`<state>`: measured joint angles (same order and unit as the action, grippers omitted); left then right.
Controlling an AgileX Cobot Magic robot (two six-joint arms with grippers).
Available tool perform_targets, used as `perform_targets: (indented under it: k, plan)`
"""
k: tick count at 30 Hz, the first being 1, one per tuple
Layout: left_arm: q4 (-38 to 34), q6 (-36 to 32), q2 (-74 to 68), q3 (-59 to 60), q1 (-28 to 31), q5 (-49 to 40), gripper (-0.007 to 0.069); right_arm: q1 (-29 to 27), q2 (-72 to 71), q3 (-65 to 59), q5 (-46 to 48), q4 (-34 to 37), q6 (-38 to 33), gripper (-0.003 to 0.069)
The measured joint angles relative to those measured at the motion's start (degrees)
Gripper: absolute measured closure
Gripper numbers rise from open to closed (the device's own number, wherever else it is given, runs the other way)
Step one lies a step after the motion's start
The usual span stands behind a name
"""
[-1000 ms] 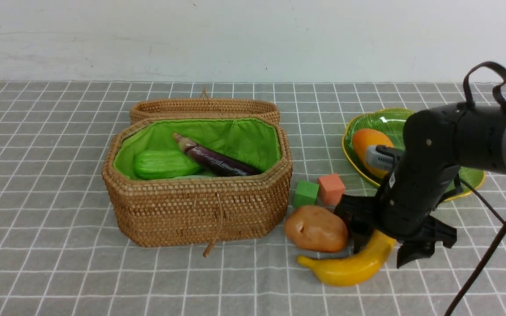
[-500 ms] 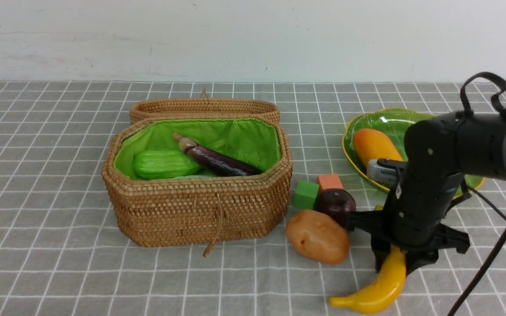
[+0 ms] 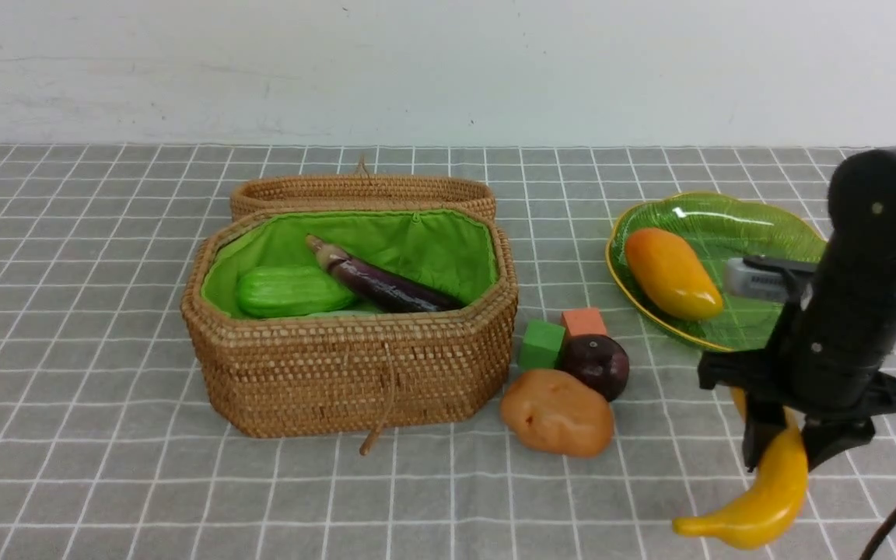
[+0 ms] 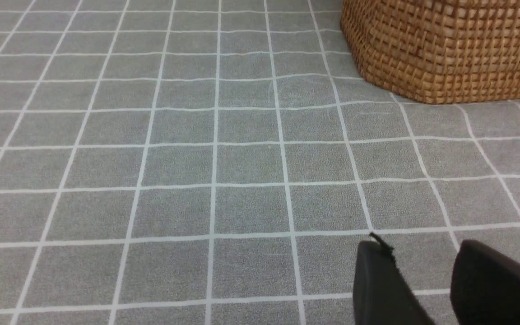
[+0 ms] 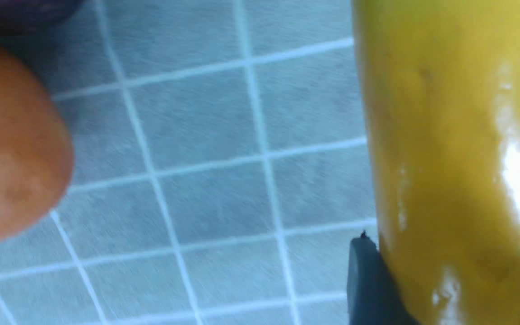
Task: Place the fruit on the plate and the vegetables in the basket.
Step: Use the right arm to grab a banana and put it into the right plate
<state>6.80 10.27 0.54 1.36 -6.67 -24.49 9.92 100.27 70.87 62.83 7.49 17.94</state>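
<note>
The banana (image 3: 773, 491) now hangs farther right, long axis front to back, clamped by the right gripper (image 3: 789, 451), just before the plate (image 3: 736, 225).

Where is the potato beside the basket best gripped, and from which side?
Across the short middle of the potato, from above, one finger in front and one behind: it lies lengthwise left to right, likely too long end to end. The maroon fruit and green cube sit close behind, so the rear finger has little room.

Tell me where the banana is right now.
The banana is low on the right in the front view, held by the right gripper, nearer than the plate and right of the potato.
</note>
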Motion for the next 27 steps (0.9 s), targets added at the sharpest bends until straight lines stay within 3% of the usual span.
perform_targets:
  k: [5,11,18,27]
  plan:
    - [0.0,0.0,0.0,0.0,0.0,0.0,0.0386,-6.93,-0.59,4.13,2.92,2.02,-4.6,0.0351]
    - [0.0,0.0,0.0,0.0,0.0,0.0,0.0386,-10.31,-0.94,11.01,0.84,1.73,-11.5,0.0351]
    - [0.0,0.0,0.0,0.0,0.0,0.0,0.0386,-10.55,1.48,18.57,-19.08,-0.12,-25.48,0.0351]
    - [0.0,0.0,0.0,0.0,0.0,0.0,0.0386,-13.68,18.3,26.1,-25.84,3.4,-26.61,0.0351]
